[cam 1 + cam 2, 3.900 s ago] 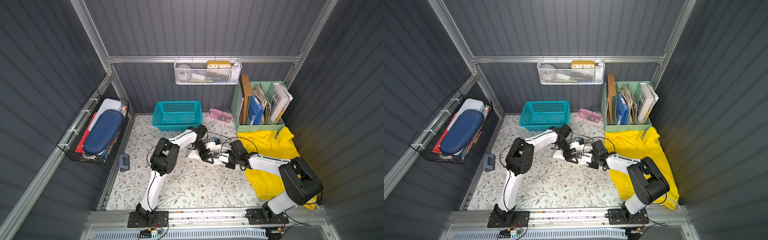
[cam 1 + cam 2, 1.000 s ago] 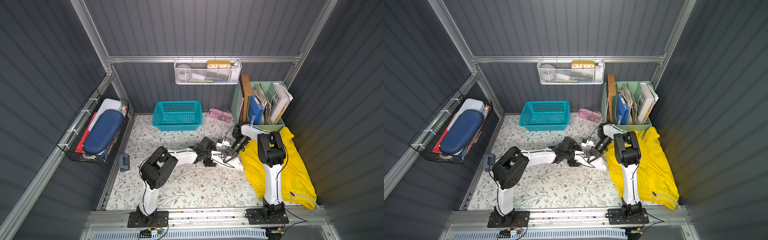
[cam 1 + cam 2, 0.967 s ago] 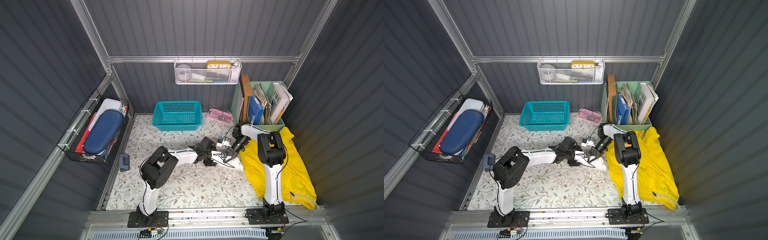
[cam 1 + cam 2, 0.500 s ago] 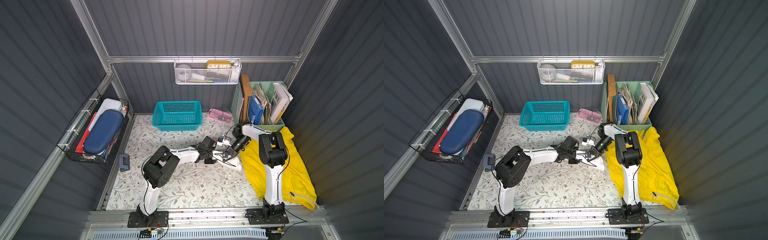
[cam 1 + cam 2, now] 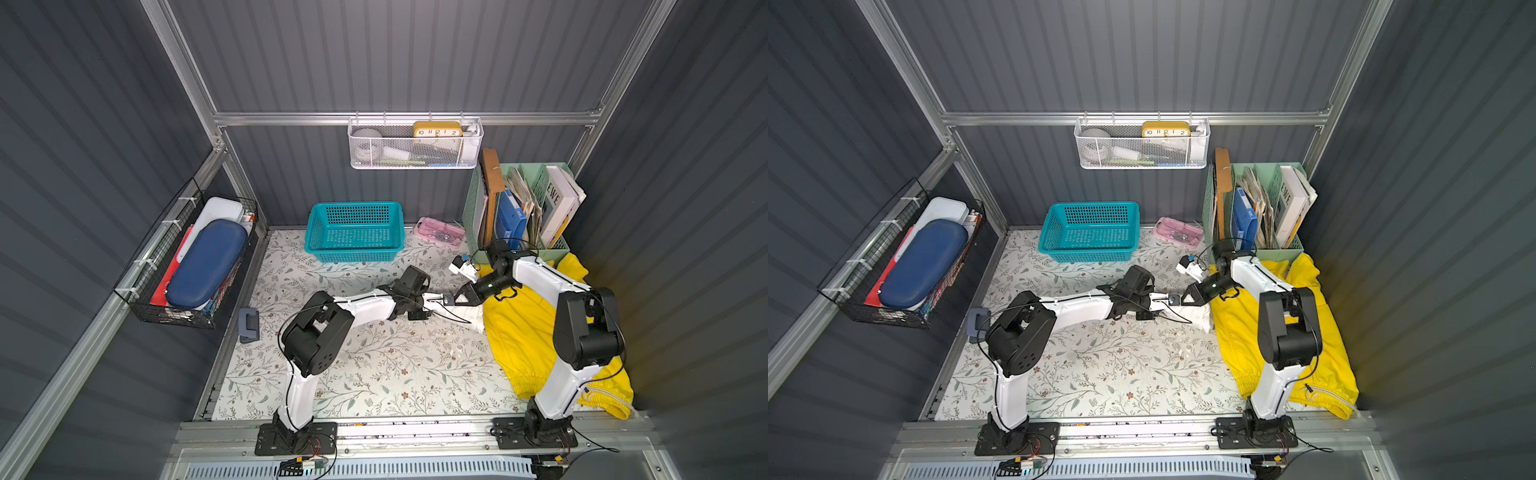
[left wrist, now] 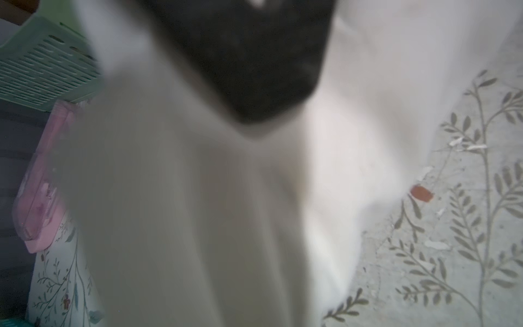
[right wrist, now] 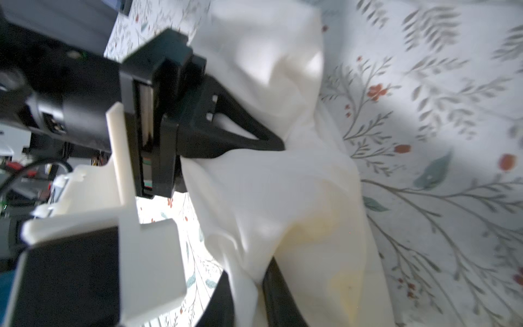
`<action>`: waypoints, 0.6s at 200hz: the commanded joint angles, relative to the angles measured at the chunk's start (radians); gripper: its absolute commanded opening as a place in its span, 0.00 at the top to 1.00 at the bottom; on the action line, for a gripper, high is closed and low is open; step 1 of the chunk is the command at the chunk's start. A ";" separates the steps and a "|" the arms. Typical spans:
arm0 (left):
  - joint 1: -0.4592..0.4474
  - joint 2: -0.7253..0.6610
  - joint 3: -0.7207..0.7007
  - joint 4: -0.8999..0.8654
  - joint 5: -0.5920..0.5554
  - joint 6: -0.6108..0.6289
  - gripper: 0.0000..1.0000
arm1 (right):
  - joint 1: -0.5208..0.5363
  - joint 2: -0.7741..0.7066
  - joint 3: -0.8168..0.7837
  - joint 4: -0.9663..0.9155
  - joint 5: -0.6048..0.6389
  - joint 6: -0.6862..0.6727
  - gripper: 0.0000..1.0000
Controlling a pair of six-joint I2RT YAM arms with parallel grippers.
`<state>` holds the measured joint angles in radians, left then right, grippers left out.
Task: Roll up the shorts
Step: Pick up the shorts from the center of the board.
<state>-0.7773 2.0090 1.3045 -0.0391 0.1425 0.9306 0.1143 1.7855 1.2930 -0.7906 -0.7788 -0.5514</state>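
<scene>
The left fingers (image 7: pixel 249 144) pinch the white shorts (image 7: pixel 283 198), and the right fingers (image 7: pixel 274 294) squeeze the same cloth from the other side. The yellow shorts (image 5: pixel 523 332) lie on the tabletop (image 5: pixel 395 365) just to the right of the right fingers.

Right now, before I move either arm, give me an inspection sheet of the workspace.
Surface: floral mat, a few whitish flecks.
Job's things: white shorts bunched between both grippers, not a roll yet; yellow shorts spread out under the right arm, unrolled.
Clutter: teal basket, pink case, blue-grey gadget at the mat's edge.
Grippers: left gripper shut on the white shorts; right gripper shut on a fold of them.
Cables: thin black cable lies across the white shorts.
Surroundings: green file organizer, white wire basket with clock, black wall rack.
</scene>
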 commanded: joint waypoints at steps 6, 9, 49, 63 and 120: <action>0.031 -0.055 0.010 -0.098 -0.028 -0.022 1.00 | -0.050 -0.071 -0.047 0.187 0.011 0.111 0.80; 0.032 -0.056 0.010 -0.105 -0.031 -0.022 1.00 | -0.051 -0.078 -0.053 0.197 0.013 0.117 0.79; 0.057 -0.098 0.010 -0.115 -0.054 -0.033 1.00 | -0.053 -0.205 -0.135 0.330 0.077 0.179 0.73; 0.076 -0.119 0.052 -0.119 -0.064 -0.033 1.00 | -0.053 -0.251 -0.155 0.383 0.098 0.188 0.72; 0.163 -0.181 0.192 -0.107 -0.111 0.004 1.00 | -0.050 -0.402 -0.275 0.539 0.149 0.230 0.72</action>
<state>-0.6468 1.8946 1.4040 -0.1619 0.0582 0.9188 0.0662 1.4216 1.0763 -0.3538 -0.6628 -0.3508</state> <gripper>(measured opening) 0.182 0.299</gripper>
